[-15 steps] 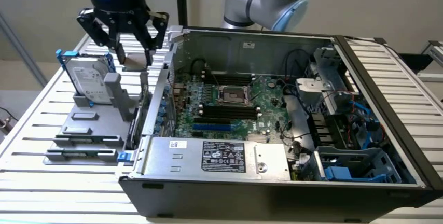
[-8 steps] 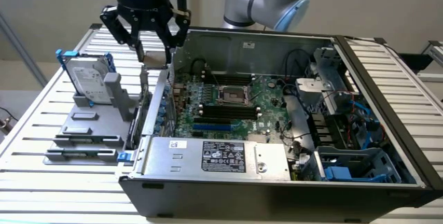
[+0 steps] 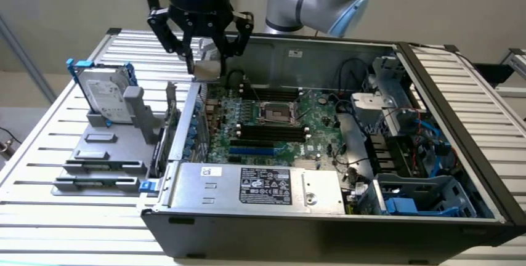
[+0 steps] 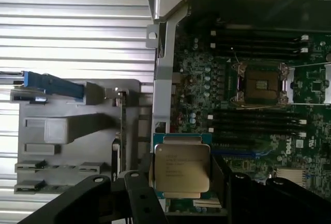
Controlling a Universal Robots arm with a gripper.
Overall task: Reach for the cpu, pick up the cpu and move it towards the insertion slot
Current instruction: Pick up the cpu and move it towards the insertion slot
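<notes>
I see the black multi-link gripper (image 3: 207, 63) hanging over the back-left corner of the open dark-grey computer case (image 3: 329, 229), as the exterior view has it, just above the case wall. Jaws are closed on the cpu (image 4: 182, 168), a small flat square chip with a silver-grey metal top on a green substrate. In the wrist view the chip sits between the black fingers (image 4: 142, 203), printed face toward the camera. In the exterior view the cpu (image 3: 209, 68) is a pale square at the fingertips, held in the air; contact points on the chip edges are hard to make out there, probably gripped on two opposite sides.

The insertion slot (image 3: 278, 114), a square socket with shiny metal frame and dark centre on the green circuit board (image 3: 316, 112), is well apart from the chip, toward the exterior view's right and lower. In the wrist view the socket (image 4: 260, 83) looks empty, with long black memory slots (image 4: 258, 118) on either side.

Outside the case, on the slatted metal table (image 3: 49, 155), a grey plastic fixture tray (image 3: 107, 155) carries an upright silver hard drive with blue frame (image 3: 105, 93).
</notes>
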